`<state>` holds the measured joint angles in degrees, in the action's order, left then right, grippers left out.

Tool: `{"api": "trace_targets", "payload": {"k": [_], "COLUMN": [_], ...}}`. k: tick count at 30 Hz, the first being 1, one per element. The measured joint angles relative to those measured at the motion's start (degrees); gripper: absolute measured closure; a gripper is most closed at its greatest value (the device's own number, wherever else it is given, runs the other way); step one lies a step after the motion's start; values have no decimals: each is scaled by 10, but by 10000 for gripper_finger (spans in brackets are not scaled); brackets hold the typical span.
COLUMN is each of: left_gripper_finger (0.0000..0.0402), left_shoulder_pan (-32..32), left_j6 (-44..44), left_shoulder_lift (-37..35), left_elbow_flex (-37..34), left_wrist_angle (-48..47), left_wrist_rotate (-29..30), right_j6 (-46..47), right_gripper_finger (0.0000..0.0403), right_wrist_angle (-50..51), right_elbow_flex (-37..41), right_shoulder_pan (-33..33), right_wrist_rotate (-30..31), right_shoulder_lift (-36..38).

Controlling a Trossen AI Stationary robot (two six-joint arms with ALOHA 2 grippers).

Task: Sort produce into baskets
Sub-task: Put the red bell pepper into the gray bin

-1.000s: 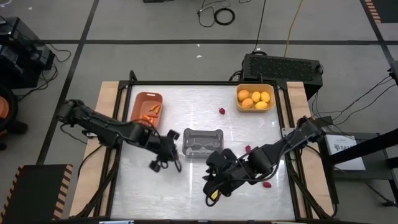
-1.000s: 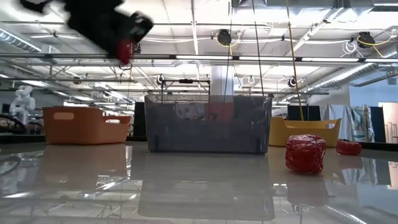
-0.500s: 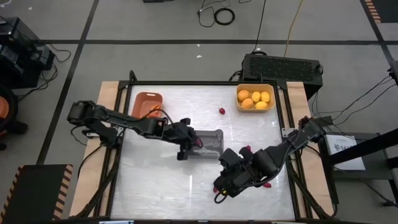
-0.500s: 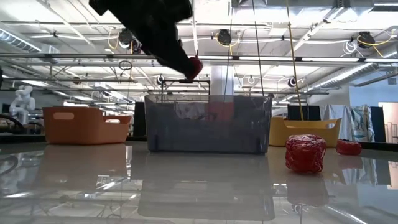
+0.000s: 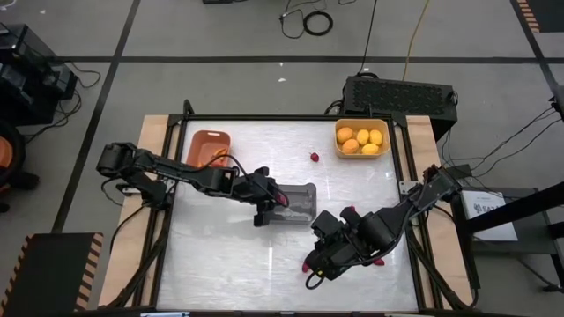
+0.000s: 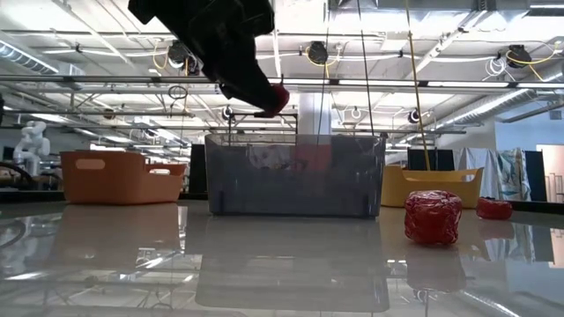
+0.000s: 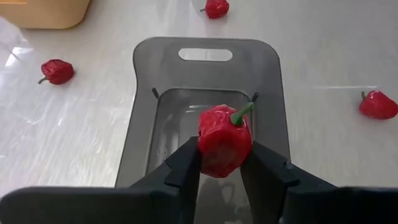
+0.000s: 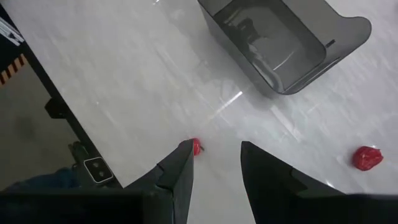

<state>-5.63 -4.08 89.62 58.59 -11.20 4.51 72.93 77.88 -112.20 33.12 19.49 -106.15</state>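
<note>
Now the red berry (image 7: 224, 140) sits pinched between the left gripper (image 7: 221, 163) fingers, its green stem up, directly above the open well of the grey basket (image 7: 208, 81). A second ago this gripper hung over bare table just beside the basket's end; half a second ago it had swung over the basket, and since then it has barely shifted. In my judgement the carry is done and only the release is left; a drop from here should land inside, as the berry hangs over the well, not the rim.

Outward from the grey basket: three more red berries lie on the table around it in the left wrist view, one beyond its handle end (image 7: 216, 7) and one on either side (image 7: 56, 70) (image 7: 378, 104). The terracotta basket (image 5: 209, 145) with thin orange sticks lies near the grey basket's left-arm side, and the yellow basket (image 5: 361, 138) holding round yellow-orange fruits stands well apart from it at the far corner.

The right gripper (image 8: 216, 163) hovers over the table on the grey basket's near side, fingers parted and holding nothing, with a small red berry (image 8: 196, 147) on the table just beside one fingertip. It has moved clearly sideways and sunk a little over the last second.

No brand, label or legible writing shows on the baskets, the produce or the arms.
</note>
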Motion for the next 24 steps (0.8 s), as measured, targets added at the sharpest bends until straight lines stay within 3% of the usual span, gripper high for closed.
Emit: {"api": "trace_targets", "payload": {"k": [7,14,24], "left_gripper_finger": [236,226,226], "left_shoulder_pan": [0,0,12], "left_j6": [0,-3,-16], "left_shoulder_lift": [0,-5,-64], "left_elbow_flex": [0,0,85], "left_wrist_angle": [-2,-8,-240], "left_wrist_rotate": [4,5,31], "right_j6": [-2,-7,-152], "right_gripper_finger": [278,278,233], "right_wrist_angle": [14,98,120], "right_elbow_flex": [0,0,46], "right_shoulder_pan": [0,-7,-98], "right_wrist_rotate": [0,-34,-64], "right_shoulder_lift": [0,0,39]}}
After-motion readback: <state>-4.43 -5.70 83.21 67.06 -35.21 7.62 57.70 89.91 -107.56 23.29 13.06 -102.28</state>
